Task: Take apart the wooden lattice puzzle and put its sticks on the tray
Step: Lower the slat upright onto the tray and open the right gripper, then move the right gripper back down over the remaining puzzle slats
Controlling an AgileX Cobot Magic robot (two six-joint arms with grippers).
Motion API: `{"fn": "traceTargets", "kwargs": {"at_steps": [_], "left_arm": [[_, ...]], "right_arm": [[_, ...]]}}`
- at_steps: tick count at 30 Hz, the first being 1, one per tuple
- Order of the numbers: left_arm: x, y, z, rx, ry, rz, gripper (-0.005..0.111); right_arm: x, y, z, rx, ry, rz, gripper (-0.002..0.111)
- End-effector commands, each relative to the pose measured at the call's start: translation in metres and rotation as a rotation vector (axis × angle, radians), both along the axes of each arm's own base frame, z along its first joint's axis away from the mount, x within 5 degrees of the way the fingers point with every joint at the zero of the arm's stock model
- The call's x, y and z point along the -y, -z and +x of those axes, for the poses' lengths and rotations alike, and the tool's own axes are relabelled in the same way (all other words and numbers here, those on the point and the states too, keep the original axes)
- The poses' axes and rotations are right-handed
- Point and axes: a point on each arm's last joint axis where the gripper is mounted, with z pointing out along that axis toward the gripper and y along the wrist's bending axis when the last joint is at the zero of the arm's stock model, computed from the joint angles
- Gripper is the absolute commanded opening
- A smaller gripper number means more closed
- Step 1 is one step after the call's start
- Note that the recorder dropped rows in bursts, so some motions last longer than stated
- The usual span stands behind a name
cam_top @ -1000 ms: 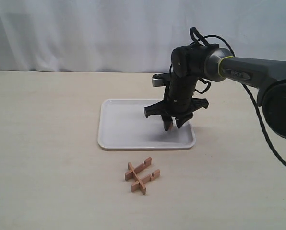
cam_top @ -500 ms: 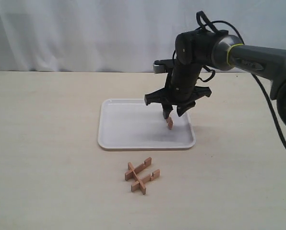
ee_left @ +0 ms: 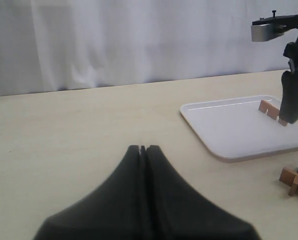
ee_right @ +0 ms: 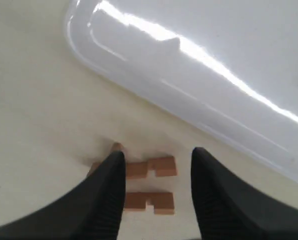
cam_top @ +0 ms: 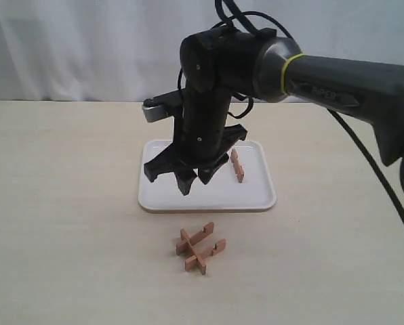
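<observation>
- The puzzle (cam_top: 200, 248) lies on the desk (cam_top: 66, 223), just in front of the tray's (cam_top: 161, 196) near rim and apart from it; it looks short of one bar, with the others locked together.
- One stick (cam_top: 238, 166) lies on the tray, toward its right side.
- My right tool (cam_top: 194, 184) hangs over the tray's front edge, partly open and holding nothing; my right wrist view looks down between the fingers at the puzzle.
- My left tool (ee_left: 143, 149) is pressed together, empty, well away on the left.
- I judge the step to be fetching the next stick.
- The next move calls for lowering over one outer bar, pinching only that one, and sliding it out of its notches.
</observation>
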Motion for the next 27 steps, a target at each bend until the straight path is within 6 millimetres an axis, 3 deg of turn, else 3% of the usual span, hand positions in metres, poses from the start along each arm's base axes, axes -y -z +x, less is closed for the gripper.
{"fn": "traceTargets", "kwargs": {"at_steps": [1,7,11,18,27], "left_arm": [[0.000,0.000,0.000,0.008,0.000,-0.005,0.000],[0.000,0.000,0.000,0.008,0.000,-0.005,0.000],[0.000,0.000,0.000,0.008,0.000,-0.005,0.000],[0.000,0.000,0.000,0.008,0.000,-0.005,0.000],[0.000,0.000,0.000,0.008,0.000,-0.005,0.000]], "right_arm": [[-0.004,0.004,-0.024,-0.047,-0.054,-0.033,0.041],[-0.001,0.021,-0.057,-0.137,-0.094,-0.091,0.041],[0.006,0.031,-0.069,-0.158,-0.099,-0.111,0.041],[0.013,0.055,-0.077,-0.165,-0.098,-0.111,0.041],[0.011,0.060,-0.079,-0.155,-0.117,-0.079,0.041]]}}
